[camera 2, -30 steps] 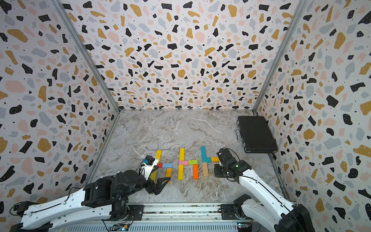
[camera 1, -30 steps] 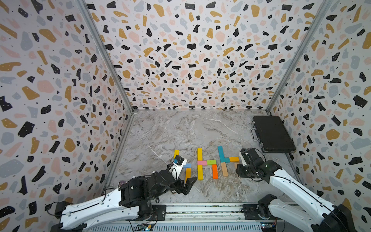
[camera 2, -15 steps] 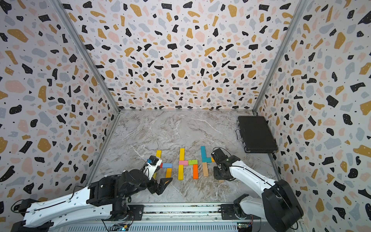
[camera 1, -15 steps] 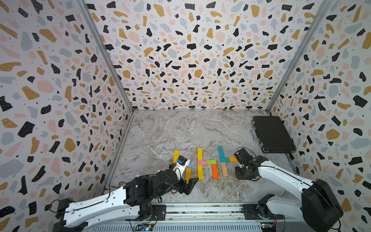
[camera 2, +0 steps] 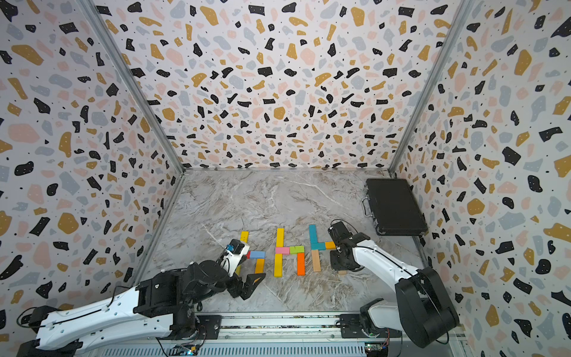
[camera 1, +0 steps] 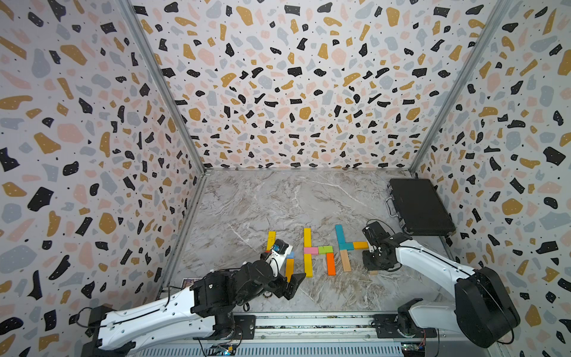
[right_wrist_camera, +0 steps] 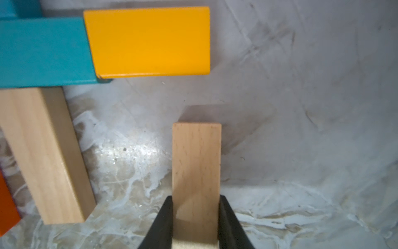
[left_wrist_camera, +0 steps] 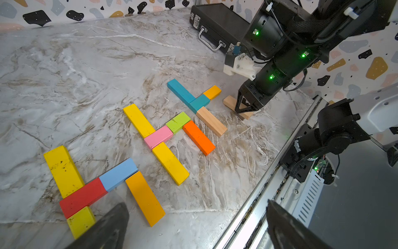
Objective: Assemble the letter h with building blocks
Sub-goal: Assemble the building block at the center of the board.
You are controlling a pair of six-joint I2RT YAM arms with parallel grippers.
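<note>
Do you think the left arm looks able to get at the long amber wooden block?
Probably yes: the left gripper hangs open right by the long amber wooden block; nothing covers it.

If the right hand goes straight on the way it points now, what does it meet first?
The right hand points down, shut on the short wood block. First it would press that block onto the bare table beneath; whether they touch now is unclear.

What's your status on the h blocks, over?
Left gripper open, holding nothing. Right gripper shut on plain wooden rectangular block, apart from short orange block. Nothing between them.
</note>
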